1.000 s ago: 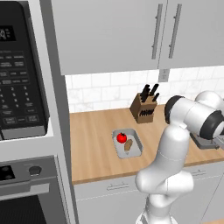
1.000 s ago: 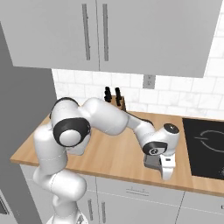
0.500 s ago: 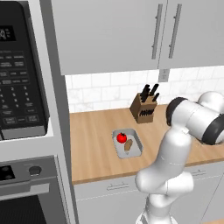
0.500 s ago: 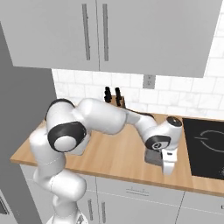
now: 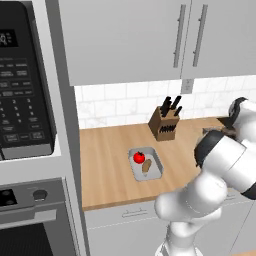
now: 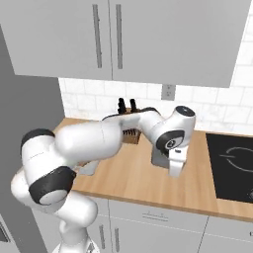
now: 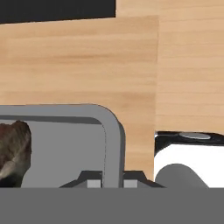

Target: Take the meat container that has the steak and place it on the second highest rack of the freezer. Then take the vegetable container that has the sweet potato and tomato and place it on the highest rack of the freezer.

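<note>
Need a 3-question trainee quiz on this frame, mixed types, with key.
1. True or false: the gripper is shut on the rim of the meat container.
2. What lies in the vegetable container beside the tomato?
A. sweet potato
B. lemon
C. knife
3. Fill in: the knife block stands against the ____.

Key: 1 true; 2 A, the sweet potato; 3 backsplash. The steak sits in the gripped container.
</note>
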Motion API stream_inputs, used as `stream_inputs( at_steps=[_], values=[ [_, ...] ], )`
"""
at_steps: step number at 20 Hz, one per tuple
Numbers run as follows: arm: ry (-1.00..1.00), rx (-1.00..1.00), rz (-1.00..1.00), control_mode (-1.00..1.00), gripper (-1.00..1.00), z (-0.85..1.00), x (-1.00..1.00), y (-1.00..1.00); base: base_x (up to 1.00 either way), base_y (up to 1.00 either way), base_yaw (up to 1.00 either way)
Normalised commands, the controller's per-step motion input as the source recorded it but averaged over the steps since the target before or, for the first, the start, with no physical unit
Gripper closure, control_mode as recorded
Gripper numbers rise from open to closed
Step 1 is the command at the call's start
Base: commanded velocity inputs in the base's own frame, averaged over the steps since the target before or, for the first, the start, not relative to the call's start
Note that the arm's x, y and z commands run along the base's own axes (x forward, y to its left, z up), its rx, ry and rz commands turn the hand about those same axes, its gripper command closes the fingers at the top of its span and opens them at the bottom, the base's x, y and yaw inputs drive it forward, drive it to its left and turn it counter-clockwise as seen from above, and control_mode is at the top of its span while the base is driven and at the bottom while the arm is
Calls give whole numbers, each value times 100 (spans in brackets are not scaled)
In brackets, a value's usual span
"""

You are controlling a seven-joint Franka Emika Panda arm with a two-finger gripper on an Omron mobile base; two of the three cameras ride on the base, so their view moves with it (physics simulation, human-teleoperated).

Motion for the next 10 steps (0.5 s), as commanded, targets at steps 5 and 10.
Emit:
stream_inputs(
  at_steps=[5,10],
  values=[
    [-25,-17,-12,-100,100,57,-30,100,0,0,0],
    [-15,-12,-2,-100,100,55,-45,100,0,0,0]
  ],
)
